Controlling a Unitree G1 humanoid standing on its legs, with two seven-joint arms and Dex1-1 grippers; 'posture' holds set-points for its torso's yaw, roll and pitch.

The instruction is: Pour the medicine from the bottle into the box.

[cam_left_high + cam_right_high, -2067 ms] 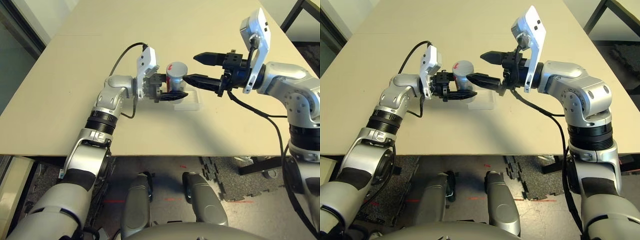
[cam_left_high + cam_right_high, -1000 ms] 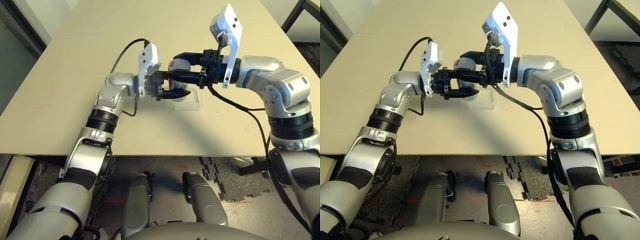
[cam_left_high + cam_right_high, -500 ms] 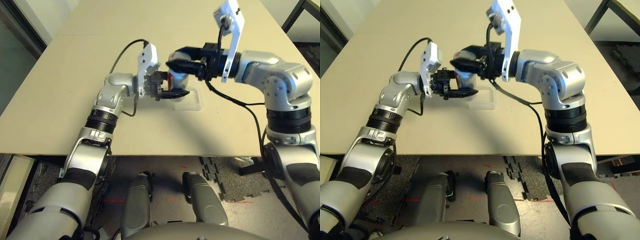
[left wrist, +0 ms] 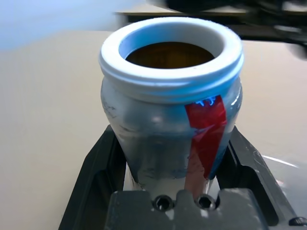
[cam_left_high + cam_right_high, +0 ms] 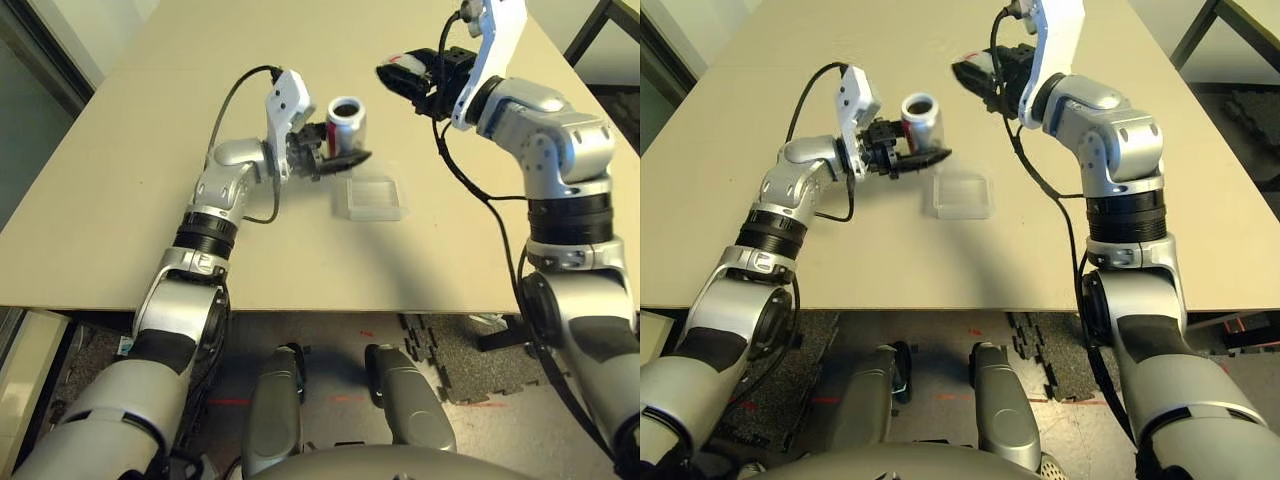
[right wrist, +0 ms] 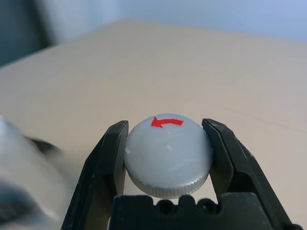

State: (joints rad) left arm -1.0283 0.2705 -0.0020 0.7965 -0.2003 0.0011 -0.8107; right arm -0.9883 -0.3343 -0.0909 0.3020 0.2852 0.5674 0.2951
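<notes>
With the box [image 5: 375,212] as landmark, the left pincer [image 5: 343,150] grips the uncapped bottle [image 5: 346,128] just beyond it while the right pincer [image 6: 165,160] clasps the cap [image 6: 168,153] farther off, so best tip the mouth slowly, low over its middle.
</notes>
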